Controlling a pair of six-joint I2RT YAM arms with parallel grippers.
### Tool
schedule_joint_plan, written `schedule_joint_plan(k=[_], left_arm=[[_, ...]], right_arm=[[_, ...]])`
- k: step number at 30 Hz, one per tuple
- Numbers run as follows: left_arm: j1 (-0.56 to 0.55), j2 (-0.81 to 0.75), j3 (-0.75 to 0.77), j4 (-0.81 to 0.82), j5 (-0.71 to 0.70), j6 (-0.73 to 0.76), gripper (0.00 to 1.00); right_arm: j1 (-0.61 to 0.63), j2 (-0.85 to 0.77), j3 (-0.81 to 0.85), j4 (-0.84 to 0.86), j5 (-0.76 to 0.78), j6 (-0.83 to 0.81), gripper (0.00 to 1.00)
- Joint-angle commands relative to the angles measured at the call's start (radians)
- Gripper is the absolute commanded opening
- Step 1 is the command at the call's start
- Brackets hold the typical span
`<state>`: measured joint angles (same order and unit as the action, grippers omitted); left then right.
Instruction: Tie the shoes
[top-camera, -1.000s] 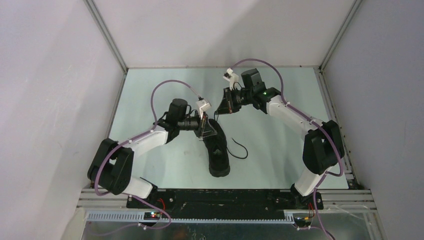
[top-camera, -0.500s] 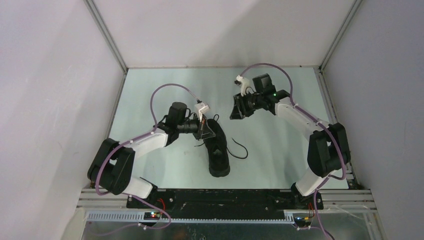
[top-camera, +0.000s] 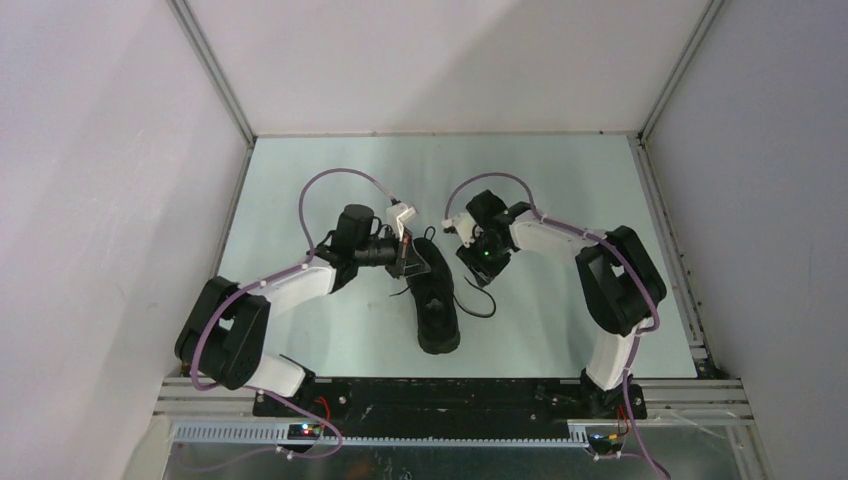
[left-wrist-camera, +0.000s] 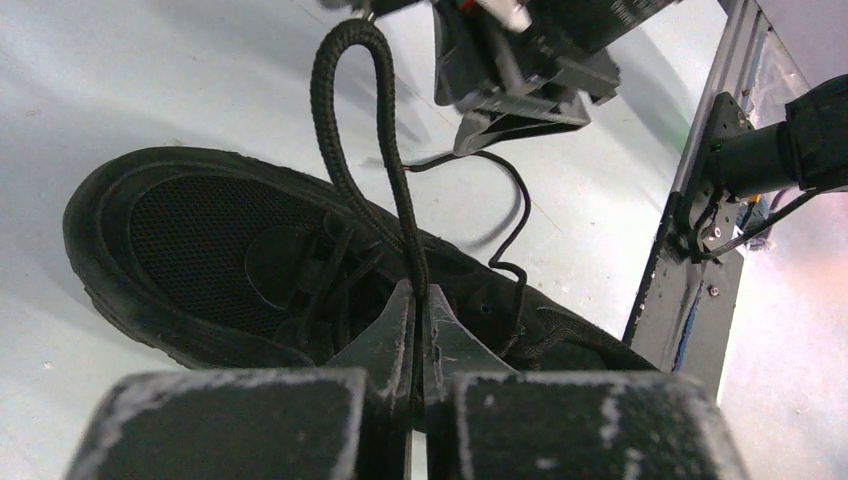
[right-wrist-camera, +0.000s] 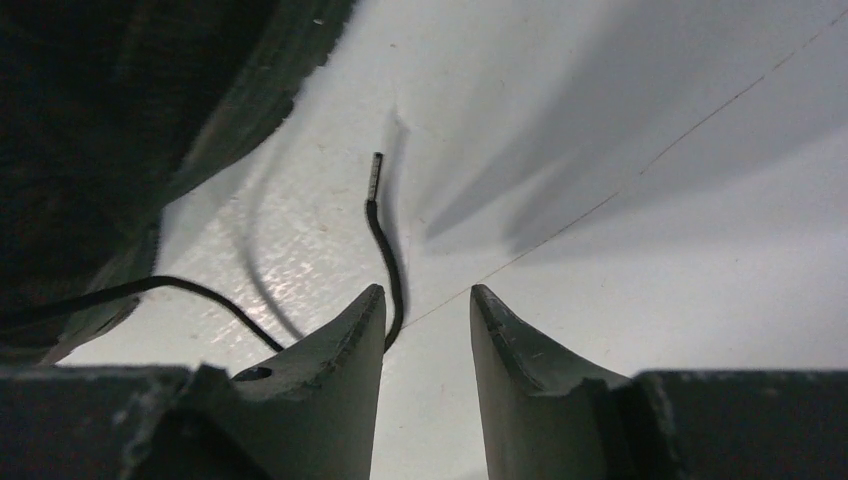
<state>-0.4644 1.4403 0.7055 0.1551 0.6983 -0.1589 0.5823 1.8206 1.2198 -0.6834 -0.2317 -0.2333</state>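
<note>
Top external view showed the shoe at centre frame on the table, knot judged not yet formed: left tool clamped on a raised lace loop, right tool open over the loose lace end.

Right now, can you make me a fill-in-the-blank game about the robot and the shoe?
1. The left gripper is pinching a loop of the shoe's ____.
2. The right gripper has its jaws ____.
3. The loose lace end lies on the table, just in front of the ____ gripper.
4. The shoe is all ____ in colour.

Missing words: lace, open, right, black.
</note>
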Motion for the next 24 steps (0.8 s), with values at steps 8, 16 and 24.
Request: schedule_joint_plan(k=[8,16,24], left_arm=[[0.010,0.006,0.012,0.037,-0.059,-0.004,0.00],[0.013,0.000,0.011,0.031,-0.064,-0.007,0.00],[0.016,-0.004,0.012,0.028,-0.067,-0.006,0.00]], right_arm=[[0.104,0.015,-0.018,0.111,0.143,0.028,0.38],[0.097,0.025,-0.045,0.215,0.070,0.062,0.38],[0.134,0.062,-0.046,0.244,0.114,0.101,0.26]])
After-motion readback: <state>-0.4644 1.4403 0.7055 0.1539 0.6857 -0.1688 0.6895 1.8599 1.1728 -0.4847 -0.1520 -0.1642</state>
